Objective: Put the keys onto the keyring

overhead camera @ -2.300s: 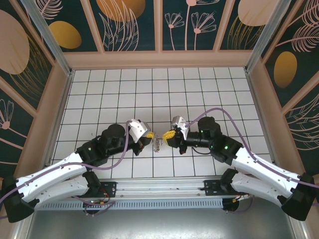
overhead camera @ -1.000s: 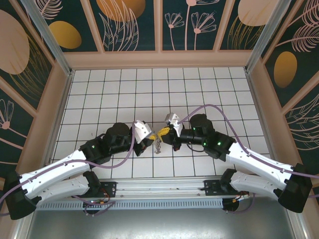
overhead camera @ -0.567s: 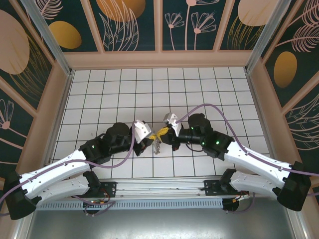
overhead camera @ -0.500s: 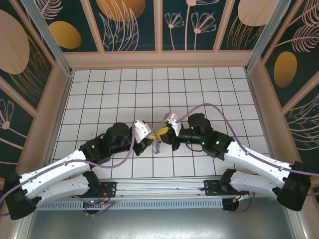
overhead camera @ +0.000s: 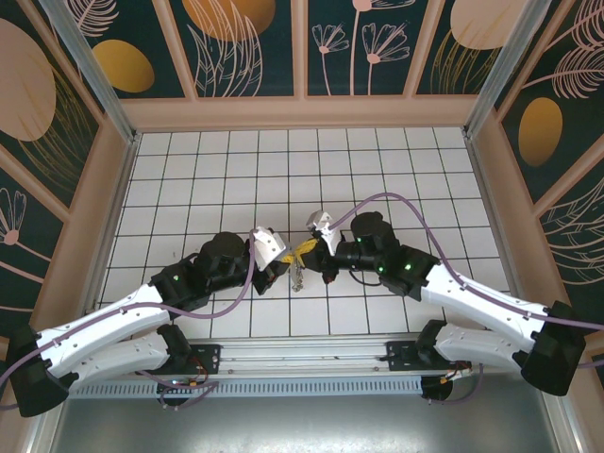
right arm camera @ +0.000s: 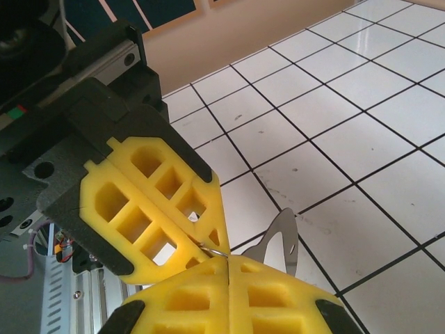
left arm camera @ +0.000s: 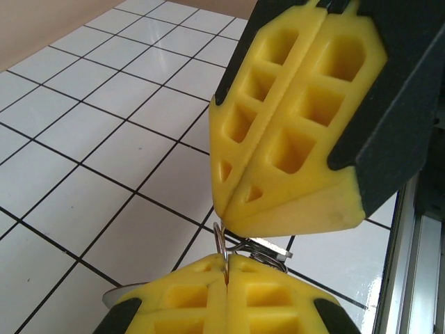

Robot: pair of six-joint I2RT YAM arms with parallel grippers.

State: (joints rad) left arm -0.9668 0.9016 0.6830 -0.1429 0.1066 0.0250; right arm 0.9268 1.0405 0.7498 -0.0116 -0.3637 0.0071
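We have left end effector point(left arm camera: 226, 268) and right end effector point(right arm camera: 228, 268) shut tip-to-tip on keyring point(left arm camera: 222, 240); keys point(overhead camera: 297, 276) dangle just below, over surface point(overhead camera: 377, 179).

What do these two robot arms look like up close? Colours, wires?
Both the left arm and right arm have white shells with black joints, small green lights and purple cables. Each ends in black-backed yellow fingers moulded with hollow pockets.

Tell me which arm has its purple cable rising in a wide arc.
The right arm: its cable loops wide of the arm; the left arm's hugs it.
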